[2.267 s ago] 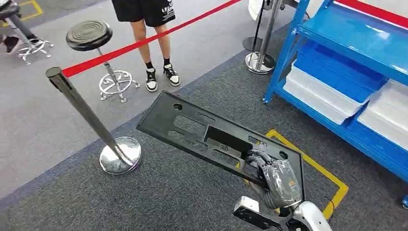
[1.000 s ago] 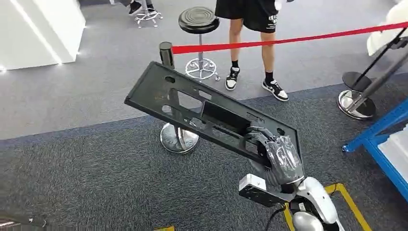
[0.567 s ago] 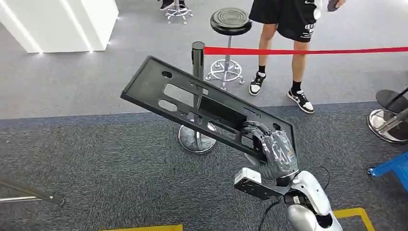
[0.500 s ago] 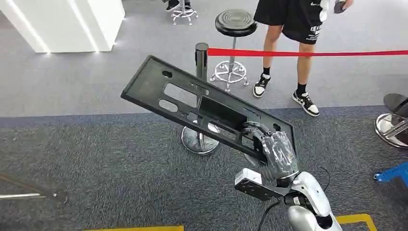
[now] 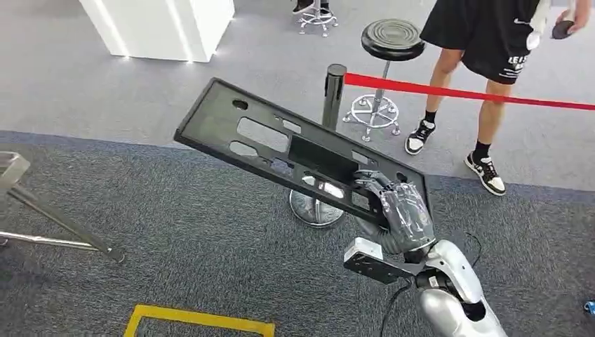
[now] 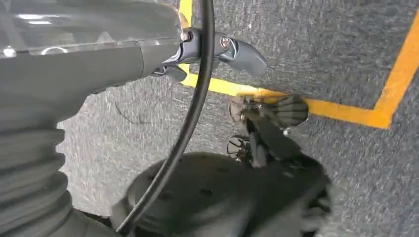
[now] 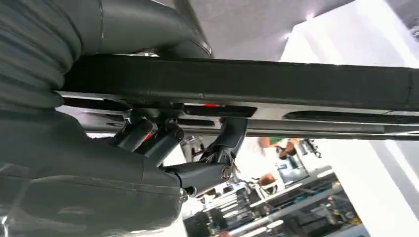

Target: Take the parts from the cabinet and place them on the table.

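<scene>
Right hand (image 5: 401,214) grips black panel (image 5: 281,151), near corner

The panel (image 5: 295,158) is matt black plastic with smooth moulded cutouts. The right robot hand (image 5: 401,214) wears a clear, glossy, crinkled plastic film over dark fingers; the arm (image 5: 449,295) behind it is smooth silver metal. The floor (image 5: 175,246) is rough dark-grey carpet. The post (image 5: 331,105) has a polished chrome base. The stool (image 5: 391,38) has a matt black ribbed seat.
</scene>
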Robot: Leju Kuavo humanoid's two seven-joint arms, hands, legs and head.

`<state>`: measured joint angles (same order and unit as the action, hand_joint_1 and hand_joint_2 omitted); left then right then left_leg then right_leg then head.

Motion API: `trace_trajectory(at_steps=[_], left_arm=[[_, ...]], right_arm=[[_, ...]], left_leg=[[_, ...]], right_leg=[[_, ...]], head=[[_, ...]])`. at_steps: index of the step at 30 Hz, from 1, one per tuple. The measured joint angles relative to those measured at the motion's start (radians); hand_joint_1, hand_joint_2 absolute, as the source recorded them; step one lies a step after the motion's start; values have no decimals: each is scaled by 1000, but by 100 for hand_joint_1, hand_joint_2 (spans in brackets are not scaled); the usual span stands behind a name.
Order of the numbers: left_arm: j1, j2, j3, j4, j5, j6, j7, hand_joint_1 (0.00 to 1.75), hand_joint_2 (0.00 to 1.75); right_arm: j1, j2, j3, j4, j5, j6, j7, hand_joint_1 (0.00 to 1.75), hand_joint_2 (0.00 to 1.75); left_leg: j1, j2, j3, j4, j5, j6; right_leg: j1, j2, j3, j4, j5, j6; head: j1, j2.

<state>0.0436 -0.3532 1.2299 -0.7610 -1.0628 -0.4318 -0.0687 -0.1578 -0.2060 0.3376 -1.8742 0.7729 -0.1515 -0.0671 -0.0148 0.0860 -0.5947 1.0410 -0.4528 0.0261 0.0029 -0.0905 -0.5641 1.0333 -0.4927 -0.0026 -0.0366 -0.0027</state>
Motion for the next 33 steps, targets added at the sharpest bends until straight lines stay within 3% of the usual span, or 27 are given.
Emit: trace_trajectory(at_steps=[3,4,5,6,8,9,10,11,12,13,14,15,18,19,20,21,23,24,25,26,27,28,29,30,33], left_arm=[[10,1,-11,0,17,-1,8,0,175],[11,0,-12,0,19,-1,10,0,175],[15,-1,-14,0,24,-3,10,0,175],[15,-1,-16,0,25,-6,13,0,175],[22,0,-20,-6,25,-37,27,0,175],[33,0,-20,-30,25,-83,38,0,175],[47,-1,-18,-55,22,-121,44,0,175],[62,-1,-13,-79,19,-156,48,0,175],[73,-1,-9,-98,14,-178,49,0,175],[81,0,-8,-110,13,-188,49,0,175],[88,0,-3,-128,12,-195,51,0,175],[85,2,6,-145,12,-203,52,0,175],[87,3,45,-185,-9,-244,62,0,175],[86,3,57,-196,-28,-263,64,0,175],[87,3,75,-212,-55,-282,64,0,175],[84,3,88,-222,-73,-293,57,0,175],[72,3,111,-231,-94,-303,44,0,175],[68,3,122,-236,-104,-302,36,0,175],[68,3,129,-238,-111,-302,33,0,175],[69,3,138,-241,-114,-301,31,0,175],[69,3,144,-244,-117,-301,29,0,175],[69,3,149,-248,-119,-301,29,0,175],[69,3,151,-252,-119,-301,28,0,175],[63,3,156,-253,-119,-301,28,0,175],[58,3,167,-258,-149,-282,17,0,175]], right_arm=[[-14,0,5,9,-29,26,-11,175,175],[-21,0,7,11,-38,29,-15,175,175],[-30,0,6,16,-43,33,-17,175,175],[-38,1,7,20,-45,33,-20,175,175],[-35,1,7,27,-45,31,-20,175,175],[-28,1,6,33,-38,29,-22,175,175],[-21,1,6,37,-36,28,-25,175,175],[-15,1,5,40,-34,26,-25,175,175],[-14,1,3,41,-33,24,-26,175,175],[-14,1,1,41,-31,23,-28,175,175],[-16,1,0,43,-26,25,-34,175,175],[-18,1,2,44,-15,32,-38,175,175],[-66,-2,46,59,31,79,-21,175,175],[-91,-8,71,68,42,86,-6,175,175],[-122,-13,101,79,46,90,9,175,175],[-142,-16,124,85,49,90,19,175,175],[-164,-23,155,93,50,90,29,175,175],[-167,-24,164,97,50,89,32,175,175],[-168,-24,172,100,50,89,34,175,175],[-171,-24,177,103,50,89,36,175,175],[-174,-24,181,105,50,89,36,175,175],[-177,-26,184,106,50,88,37,175,175],[-181,-26,186,106,50,88,37,175,175],[-183,-27,187,107,50,87,37,175,175],[-190,-27,195,113,50,86,37,175,175]], left_leg=[[-3,-33,-8,-5,5,10],[12,-46,8,-28,17,20],[9,-55,13,-35,20,23],[9,-63,13,-36,23,28],[9,-89,12,-35,21,31],[9,-103,12,-34,21,31],[9,-115,13,-33,20,30],[10,-129,15,-30,17,28],[11,-143,17,-25,14,24],[13,-154,17,-19,9,20],[14,-165,13,-14,5,15],[10,-180,5,-2,2,9],[17,-205,-6,-10,6,-9],[17,-211,-6,-8,4,-14],[16,-160,-14,21,-14,-17],[16,-126,-39,73,-45,-22],[21,-100,-116,226,-114,-28],[22,-95,-149,285,-129,-30],[22,-93,-155,293,-119,-29],[22,-91,-138,256,-89,-26],[21,-87,-102,185,-47,-21],[18,-69,-56,97,-4,-14],[8,-14,-17,18,16,-3],[-5,4,-6,-1,3,0],[-8,-31,-14,-2,8,12]], right_leg=[[-2,-32,8,-10,1,11],[-3,-31,11,-7,-8,21],[-8,32,3,21,-26,26],[-10,66,-30,85,-65,27],[-10,88,-111,240,-131,31],[-10,90,-140,286,-137,33],[-10,91,-145,284,-120,34],[-13,92,-128,234,-77,35],[-16,99,-93,153,-24,35],[-22,122,-55,66,23,37],[-29,171,-32,15,25,35],[-27,173,-29,1,22,31],[-18,144,-28,4,21,11],[-22,133,-26,-2,24,3],[-23,121,-21,-8,25,-4],[-22,111,-19,-8,23,-9],[-15,79,-15,-8,18,-14],[-13,61,-13,-8,15,-15],[-10,48,-10,-8,12,-16],[-9,34,-7,-8,9,-16],[-7,23,-3,-8,6,-16],[-6,13,3,-8,2,-15],[-5,3,9,-8,-3,-12],[4,-8,8,-6,-6,-5],[1,-40,13,-13,-8,5]], head=[[0,0],[0,0],[0,0],[0,0],[0,0],[0,0],[0,0],[0,0],[0,0],[0,0],[0,0],[0,0],[0,0],[0,0],[0,0],[0,0],[0,0],[0,0],[0,0],[0,0],[0,0],[0,0],[0,0],[0,0],[0,0]])
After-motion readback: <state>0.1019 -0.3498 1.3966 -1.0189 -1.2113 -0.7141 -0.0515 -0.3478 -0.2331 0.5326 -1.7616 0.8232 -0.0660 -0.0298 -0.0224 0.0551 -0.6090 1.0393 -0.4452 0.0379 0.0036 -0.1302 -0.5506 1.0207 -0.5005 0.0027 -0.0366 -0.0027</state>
